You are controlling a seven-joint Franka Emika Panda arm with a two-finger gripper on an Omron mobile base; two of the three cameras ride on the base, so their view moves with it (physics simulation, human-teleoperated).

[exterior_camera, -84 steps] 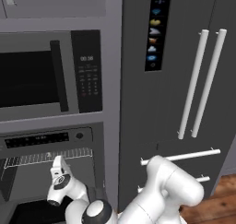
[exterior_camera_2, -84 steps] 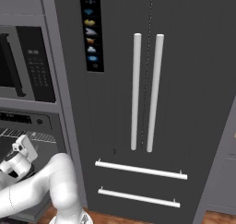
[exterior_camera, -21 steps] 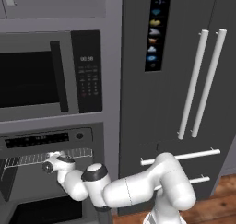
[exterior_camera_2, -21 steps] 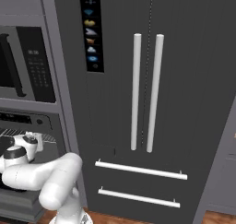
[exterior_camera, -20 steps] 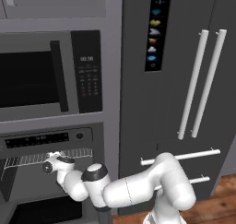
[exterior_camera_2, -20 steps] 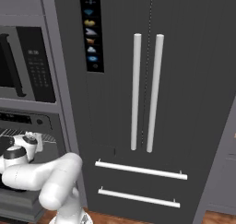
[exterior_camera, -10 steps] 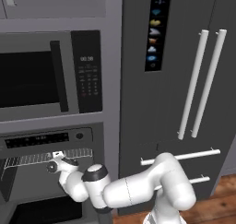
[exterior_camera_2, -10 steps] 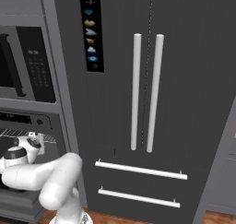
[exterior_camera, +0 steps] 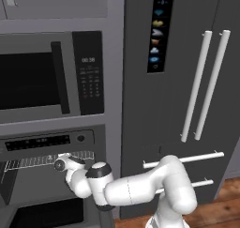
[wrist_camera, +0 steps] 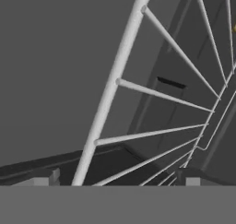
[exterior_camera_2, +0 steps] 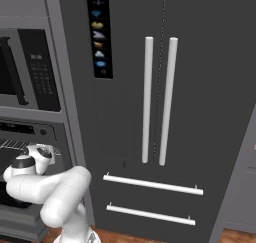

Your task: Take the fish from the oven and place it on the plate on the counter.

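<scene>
The gripper (wrist_camera: 120, 181) stands wide and empty at the front edge of the oven (exterior_camera: 47, 142) wire rack (wrist_camera: 152, 103). The fish cannot be located (presumably deeper inside). Judged light, slippery and slender: grasp across mid-body.

Grey oven (exterior_camera: 47, 142), pale wire rack (wrist_camera: 152, 103)

The arm (exterior_camera: 140, 187) is glossy white, built of fat rounded segments with smooth elbows. A dark grey band rings one joint (exterior_camera: 97, 170), and a small round dark cap sits on the wrist end (exterior_camera: 60, 164).
</scene>
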